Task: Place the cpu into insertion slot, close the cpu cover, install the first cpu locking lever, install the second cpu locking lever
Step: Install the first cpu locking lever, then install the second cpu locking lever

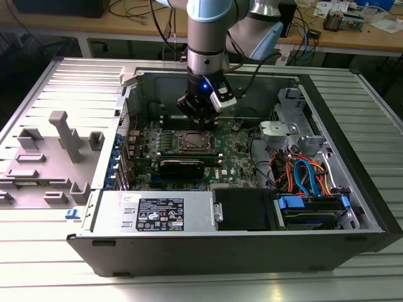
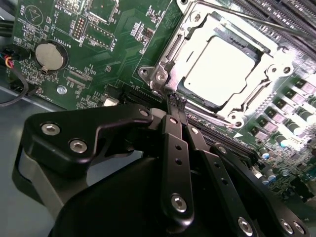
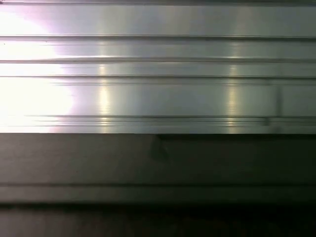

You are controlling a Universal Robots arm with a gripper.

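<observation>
ROBOT AT THE SOCKET: A single arm's gripper point(image 1: 200, 116) hangs over the green circuit board point(image 1: 236, 150) inside one open computer case point(image 1: 189, 255), which lies on a ribbed metal table point(image 1: 44, 277).

In the second wrist view its black fingers point(image 2: 173, 148) are drawn together, with the tips at the near corner of the cpu cover point(image 2: 168, 54). Whether they pinch anything there, I cannot tell.

The one cpu point(image 2: 224, 69) lies flat in the one insertion slot point(image 1: 194, 141), near the middle of the board. Its pale metal top shows through the window of the single cover, which appears to be lowered over it.

One thin wire lever point(image 2: 247, 19) runs along the far edge of the socket. I cannot make out a second lever for certain. One coin battery point(image 2: 49, 55) sits toward the board's edge.

The chip looks light, rigid and smooth-topped, so it is probably slippery and best held by opposite edges. Its underside is likely delicate. The cover looks like thin, springy sheet metal, best pressed at the edge away from its hinge. The lever looks like stiff spring wire that would resist and could snap back, so its bent end is the likely place to grip.
</observation>
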